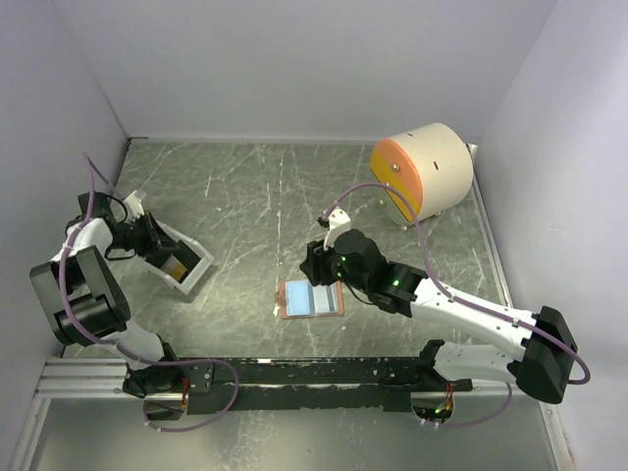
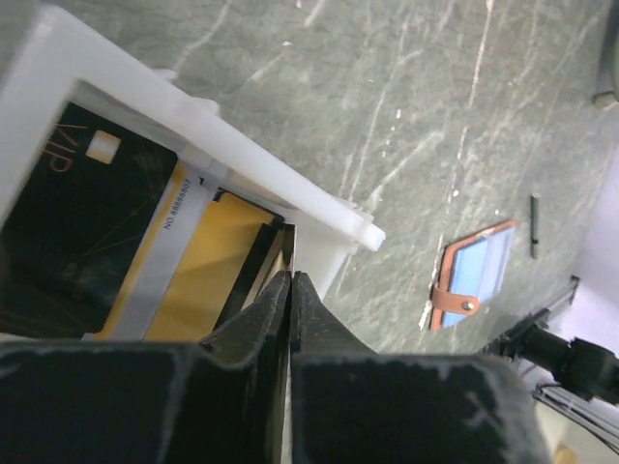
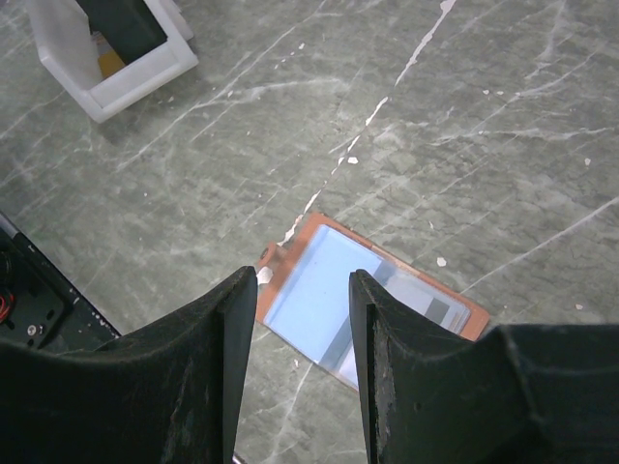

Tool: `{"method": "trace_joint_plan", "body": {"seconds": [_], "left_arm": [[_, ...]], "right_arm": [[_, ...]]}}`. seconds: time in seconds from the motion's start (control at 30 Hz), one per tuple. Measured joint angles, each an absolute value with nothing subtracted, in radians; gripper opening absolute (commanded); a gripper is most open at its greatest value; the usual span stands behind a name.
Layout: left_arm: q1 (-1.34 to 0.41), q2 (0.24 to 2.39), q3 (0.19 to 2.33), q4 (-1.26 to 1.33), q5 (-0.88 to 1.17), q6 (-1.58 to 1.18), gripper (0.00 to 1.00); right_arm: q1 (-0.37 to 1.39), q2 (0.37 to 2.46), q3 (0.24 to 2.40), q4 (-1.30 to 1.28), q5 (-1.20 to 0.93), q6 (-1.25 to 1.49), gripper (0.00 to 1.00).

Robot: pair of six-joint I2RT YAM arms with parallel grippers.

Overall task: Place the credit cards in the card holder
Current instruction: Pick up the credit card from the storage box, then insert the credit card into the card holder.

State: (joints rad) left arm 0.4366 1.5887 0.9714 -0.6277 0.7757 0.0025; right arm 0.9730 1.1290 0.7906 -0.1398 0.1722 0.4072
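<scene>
We see the right gripper [image 3: 298, 285] hanging half-open and empty just above the card holder [image 3: 324, 229], on which a light blue card [image 3: 319, 304] lies. Farther left, the left gripper [image 2: 291, 275] has its jaws almost together inside the white tray [image 2: 251, 159], beside the orange card [image 2: 208, 275] and the dark card [image 2: 77, 213]. Whether they pinch one, we cannot tell.

Light: bright, even and diffuse from above; the white walls [image 1: 294, 69] wash out pale.
Shadows: soft and faint on the table [image 1: 245, 196], under the cylinder [image 1: 432, 167] at its far right corner.
Glare: white tray [image 2: 242, 159] nearly blown out in the left wrist view.
Focus: wrist cameras' own fingers [image 2: 387, 406] dark and soft along the bottom edges.
</scene>
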Motion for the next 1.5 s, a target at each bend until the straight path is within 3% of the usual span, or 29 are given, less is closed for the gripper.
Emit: {"method": "trace_joint_plan", "body": {"seconds": [0.53, 0.77, 0.97, 1.2, 1.4, 1.5], "left_arm": [[0.414, 1.341, 1.125, -0.734, 0.516, -0.006, 0.07], [0.159, 1.32, 1.179, -0.735, 0.528, -0.007, 0.07], [-0.082, 1.312, 1.166, -0.723, 0.651, -0.008, 0.07], [-0.24, 1.297, 1.055, -0.61, 0.921, -0.051, 0.07], [-0.325, 1.304, 0.992, -0.547, 1.052, -0.068, 0.07], [-0.344, 1.304, 0.967, -0.504, 1.106, -0.072, 0.07]], "right_arm": [[0.973, 1.128, 0.822, -0.227, 0.199, 0.433, 0.44], [0.973, 1.114, 0.841, -0.238, 0.189, 0.455, 0.44], [0.973, 1.083, 0.838, -0.21, 0.115, 0.537, 0.43], [0.973, 1.086, 0.831, -0.13, 0.05, 0.59, 0.26], [0.973, 1.142, 0.832, -0.115, 0.017, 0.595, 0.33], [0.973, 1.157, 0.832, -0.11, -0.005, 0.595, 0.31]]}}
